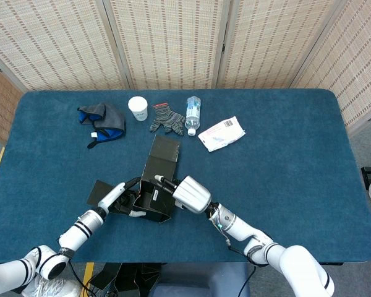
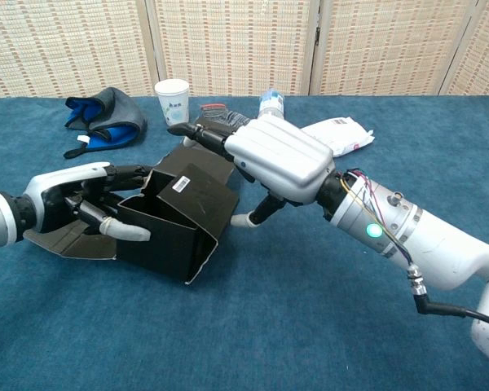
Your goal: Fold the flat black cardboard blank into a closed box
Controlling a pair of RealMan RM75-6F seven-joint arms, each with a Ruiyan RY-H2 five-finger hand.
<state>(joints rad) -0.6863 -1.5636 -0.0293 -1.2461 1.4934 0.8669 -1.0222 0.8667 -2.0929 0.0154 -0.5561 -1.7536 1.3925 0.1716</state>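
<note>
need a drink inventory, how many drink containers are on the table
2: a white paper cup at the far edge, left of the knit glove, and a clear plastic bottle right of the glove. None seems hidden.

Beyond the fingers [image 2: 202, 135] stand a paper cup [image 2: 172, 99], glove [image 1: 167, 117] and bottle [image 1: 193, 111]; bare table [image 2: 253, 326] lies nearer.

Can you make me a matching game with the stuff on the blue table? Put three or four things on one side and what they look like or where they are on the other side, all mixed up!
Things:
1. paper cup
2. water bottle
3. cardboard box
4. white packet

Descriptions:
A. black, held between the two hands
B. lying flat, furthest to the right
C. white, upright, beside the blue and grey cloth
D. clear, next to the striped glove

Pairs: 1-C, 2-D, 3-A, 4-B
</note>
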